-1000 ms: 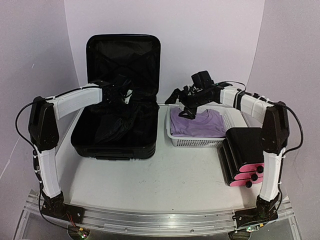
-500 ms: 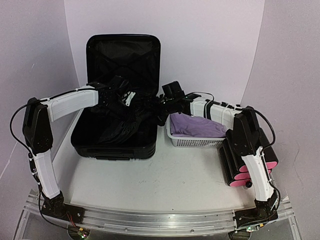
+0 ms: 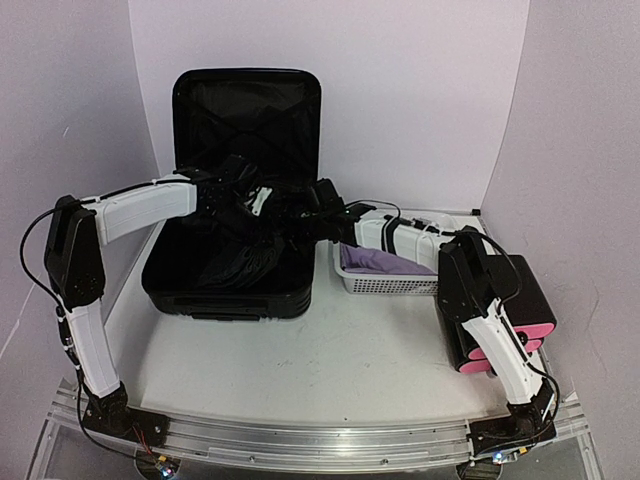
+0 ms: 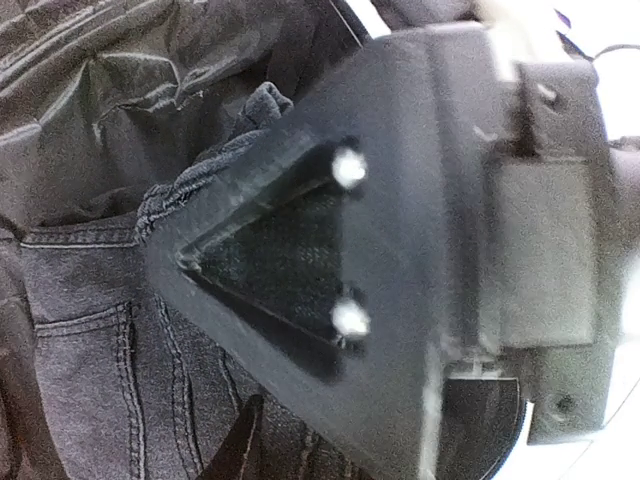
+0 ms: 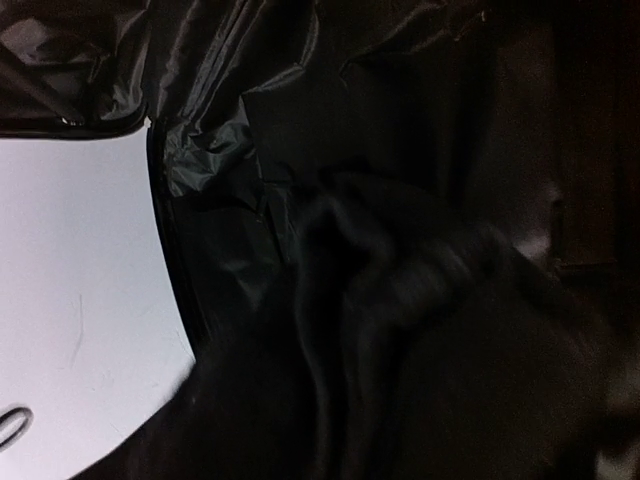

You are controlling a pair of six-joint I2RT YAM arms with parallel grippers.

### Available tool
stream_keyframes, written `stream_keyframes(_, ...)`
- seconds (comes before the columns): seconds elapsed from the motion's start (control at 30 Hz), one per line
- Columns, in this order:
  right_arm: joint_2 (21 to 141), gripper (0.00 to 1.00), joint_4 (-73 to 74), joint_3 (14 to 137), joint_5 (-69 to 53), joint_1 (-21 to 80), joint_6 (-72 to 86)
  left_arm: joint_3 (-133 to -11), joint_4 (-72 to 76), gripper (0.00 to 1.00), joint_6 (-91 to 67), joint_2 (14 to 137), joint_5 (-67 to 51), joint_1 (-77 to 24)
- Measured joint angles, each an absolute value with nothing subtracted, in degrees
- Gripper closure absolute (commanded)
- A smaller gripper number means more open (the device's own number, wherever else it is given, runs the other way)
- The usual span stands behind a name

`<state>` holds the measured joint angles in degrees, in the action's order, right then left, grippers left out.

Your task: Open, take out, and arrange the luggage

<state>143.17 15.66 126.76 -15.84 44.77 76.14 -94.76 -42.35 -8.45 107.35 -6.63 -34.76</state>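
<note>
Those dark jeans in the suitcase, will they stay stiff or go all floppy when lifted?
Probably floppy: the dark jeans hang in folds below the left gripper. Denim with thick seams looks heavy for cloth, so they may sag and drag across the luggage rim. Unlikely to slip; the weave looks rough.

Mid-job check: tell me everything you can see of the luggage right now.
The luggage is a black hard-shell case with ribbed sides, lying open at the table's back left. Its lid stands upright before the back wall, dark lining showing. The base lies flat, holding dark clothing, some of it held up by the left gripper. The right gripper reaches over its right rim; contact is unclear.
</note>
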Motion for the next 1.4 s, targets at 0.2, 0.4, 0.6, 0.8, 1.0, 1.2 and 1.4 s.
stream_keyframes(0.2, 145.0, 0.75, 15.3, 129.1, -15.7, 45.1, 78.5, -91.1, -40.7, 0.52, -8.6, 104.9, -7.2, -34.8)
stream_keyframes(0.4, 145.1, 0.96, 16.1, 129.2, -15.0, 45.3, 77.8, -83.0, -38.5, 0.34, -8.6, 91.8, -7.4, -34.8)
stream_keyframes(0.6, 145.1, 1.00, 16.1, 129.1, -15.1, 45.3, 74.3, -77.0, -34.5, 0.28, -8.6, 75.8, -4.7, -34.8)
stream_keyframes(0.8, 143.3, 1.00, 17.1, 128.5, -15.6, 45.3, 67.6, -74.0, -33.4, 0.27, -8.5, 69.8, 0.3, -34.8)
stream_keyframes(1.0, 136.1, 1.00, 19.1, 124.7, -18.6, 44.5, 58.4, -72.6, -32.9, 0.27, -8.6, 69.7, 3.1, -34.8)
stream_keyframes(1.2, 129.9, 1.00, 23.8, 124.4, -25.3, 41.9, 49.8, -72.5, -32.3, 0.27, -8.8, 69.7, 3.3, -34.8)
stream_keyframes(1.4, 124.6, 1.00, 27.4, 119.7, -32.5, 36.9, 46.2, -71.9, -31.9, 0.27, -8.9, 69.7, 3.3, -34.8)
